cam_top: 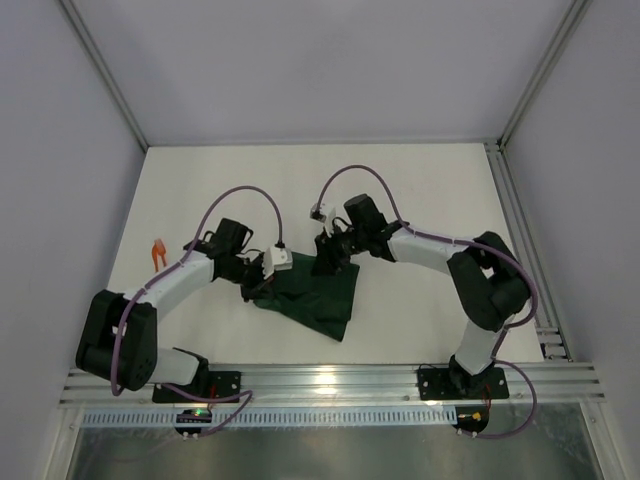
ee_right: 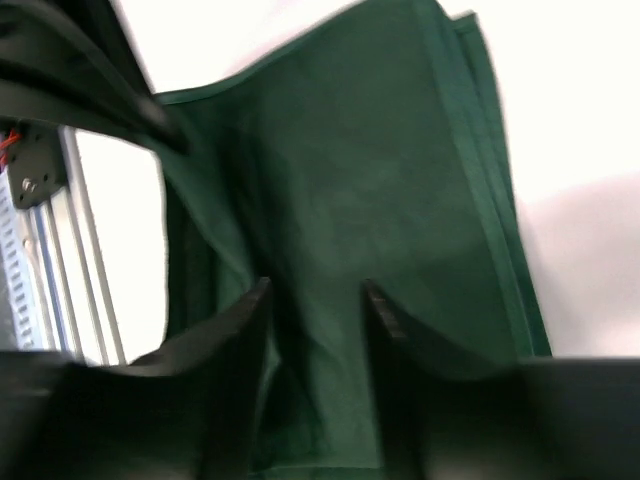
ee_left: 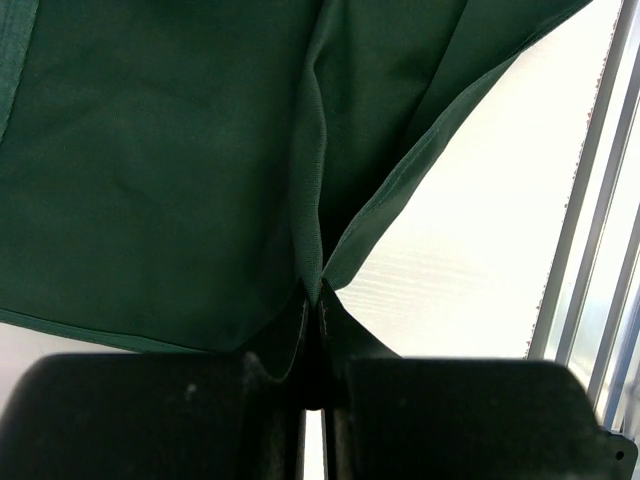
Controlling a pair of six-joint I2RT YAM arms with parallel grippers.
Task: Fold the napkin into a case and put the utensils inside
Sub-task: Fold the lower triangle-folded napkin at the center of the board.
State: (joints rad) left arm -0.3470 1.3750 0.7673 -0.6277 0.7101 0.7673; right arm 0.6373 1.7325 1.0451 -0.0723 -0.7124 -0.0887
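The white tabletop (cam_top: 420,190) is carrying everything in view. The dark green napkin (cam_top: 320,300) is lying on it in a rumpled, partly folded heap, near the front edge and between the two arms. The left arm (cam_top: 170,285) is reaching in from the left and the right arm (cam_top: 440,255) from the right, both bending toward the cloth.

The left pincer (ee_left: 313,295) is sitting at the napkin's left edge, with its jaws pressed together and pinching a ridge of the green fabric, which is fanning out from the grip. The right pincer (ee_right: 315,290) is hovering over the napkin's far edge. Its jaws are standing well apart and gripping nothing, with cloth showing in the gap between them.

The orange utensils (cam_top: 157,252) are lying well apart from the napkin, near the tabletop's left edge, beyond the left arm.
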